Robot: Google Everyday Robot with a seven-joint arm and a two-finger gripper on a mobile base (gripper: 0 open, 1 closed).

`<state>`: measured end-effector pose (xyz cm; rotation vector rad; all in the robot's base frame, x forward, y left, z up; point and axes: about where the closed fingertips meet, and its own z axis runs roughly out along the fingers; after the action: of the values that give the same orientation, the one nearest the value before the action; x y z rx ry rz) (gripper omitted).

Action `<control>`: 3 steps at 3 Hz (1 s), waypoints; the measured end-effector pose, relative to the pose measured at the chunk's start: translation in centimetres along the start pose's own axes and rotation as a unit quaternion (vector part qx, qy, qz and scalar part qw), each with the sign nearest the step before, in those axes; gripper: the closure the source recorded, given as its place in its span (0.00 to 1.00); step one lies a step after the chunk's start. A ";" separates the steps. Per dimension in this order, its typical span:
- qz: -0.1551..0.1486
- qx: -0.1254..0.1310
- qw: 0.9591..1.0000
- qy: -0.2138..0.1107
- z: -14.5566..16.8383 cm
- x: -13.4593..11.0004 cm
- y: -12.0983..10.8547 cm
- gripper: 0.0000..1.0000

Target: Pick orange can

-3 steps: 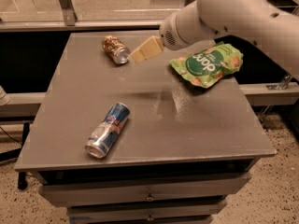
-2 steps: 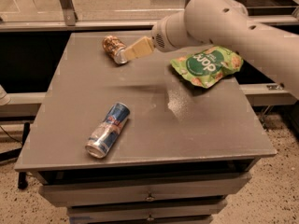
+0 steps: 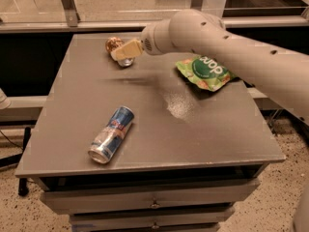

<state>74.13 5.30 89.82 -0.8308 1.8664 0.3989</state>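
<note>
The orange can (image 3: 115, 45) lies on its side at the far left of the grey table (image 3: 154, 129); its mottled orange-brown body shows at the left and its silver top (image 3: 126, 62) peeks out below the gripper. My gripper (image 3: 124, 51), on the white arm reaching in from the right, sits right over the can and covers its middle. A blue-and-silver can (image 3: 111, 134) lies on its side at the near left of the table.
A green snack bag (image 3: 205, 72) lies at the far right of the table. A metal rail and glass panel (image 3: 96, 13) run behind the table. Drawers (image 3: 154, 204) sit under the tabletop's front edge.
The arm has swung left and the gripper has moved from just right of the orange can to directly over it. The cans and the bag have not moved.
</note>
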 end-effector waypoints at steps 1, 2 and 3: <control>-0.001 -0.018 1.000 0.000 2.7 0.4 0.9 0.00; -0.001 -0.033 0.999 0.003 4.7 0.9 1.7 0.00; -0.005 -0.043 0.999 0.007 6.1 1.4 2.3 0.18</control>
<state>76.20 10.10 85.73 -0.9028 1.8677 0.4717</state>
